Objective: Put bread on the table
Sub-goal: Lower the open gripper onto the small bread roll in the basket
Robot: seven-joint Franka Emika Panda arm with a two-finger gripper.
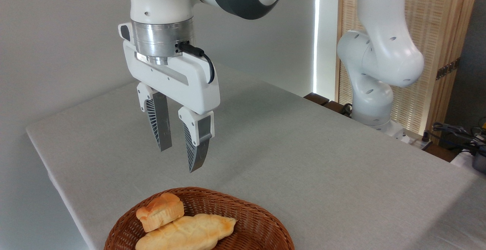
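The bread (161,211), a short chunky golden-brown roll with a paler cut side, lies in the wicker basket (258,223) at the bottom of the view, leaning on a long pale loaf (188,234). My gripper (180,159) hangs above and slightly behind the basket, pointing down. Its fingers (197,143) stand apart and hold nothing. The table (303,155) is covered in plain light-grey cloth and stretches from the left edge to the right.
The arm's white base (374,106) stands at the table's far right edge, with cables (455,132) and a wooden slatted screen (448,52) behind it. The table's left edge drops off near the basket.
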